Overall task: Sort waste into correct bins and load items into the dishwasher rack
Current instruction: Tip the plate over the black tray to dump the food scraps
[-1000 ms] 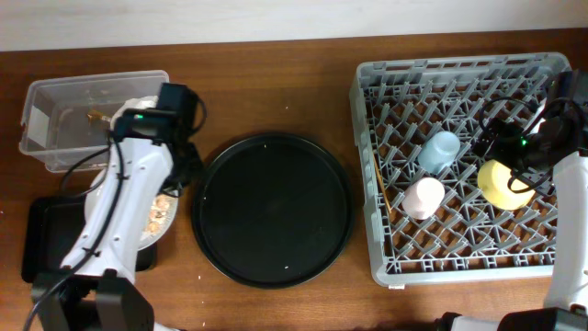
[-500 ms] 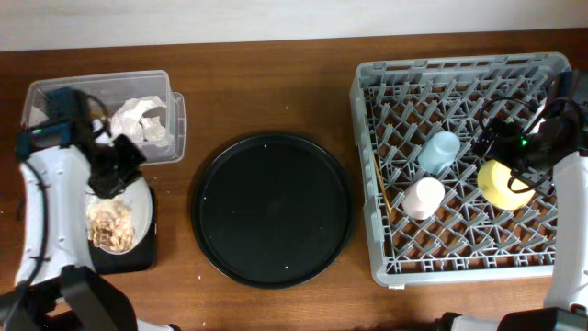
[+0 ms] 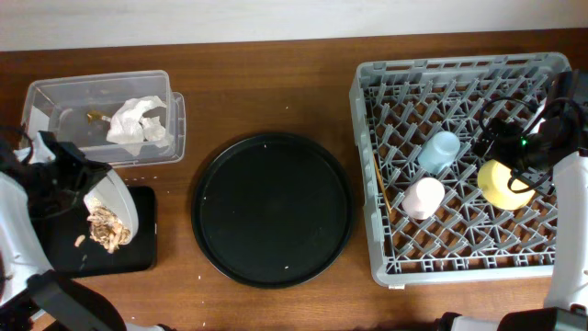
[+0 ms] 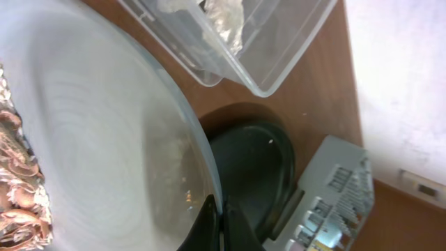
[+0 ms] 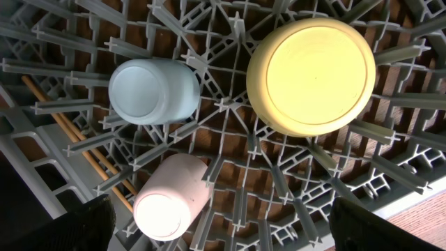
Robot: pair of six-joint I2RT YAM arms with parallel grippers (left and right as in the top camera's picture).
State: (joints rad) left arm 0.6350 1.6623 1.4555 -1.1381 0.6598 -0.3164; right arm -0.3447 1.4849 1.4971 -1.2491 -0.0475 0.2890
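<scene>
Left of the large round black tray (image 3: pixel 271 210) on the counter (image 3: pixel 276 83), the left end effector (image 4: pixel 220 222) was clamped tight on the rim of the pale grey round plate (image 3: pixel 118 195). Plate was tilted over the shallow black rectangular tray (image 3: pixel 142 256). Heap of tan-brown food scraps (image 3: pixel 108 228) sat at the plate's low edge.

Left and back of the round tray: clear plastic rectangular tub (image 3: pixel 55 92), crumpled white-and-gold wrapper (image 3: pixel 138 121) inside.

Right of the round tray: large grey plastic dishwasher rack (image 3: pixel 459 66) held the small light-blue cup (image 3: pixel 439 150), small pink cup (image 3: pixel 424 197) and yellow bowl (image 3: pixel 503 184). Thin wooden chopsticks (image 3: pixel 379 188) lay along its tray-facing side.

Right end effector (image 5: pixel 230 224) hung over the rack, jaws spread wide, gripping nothing.
</scene>
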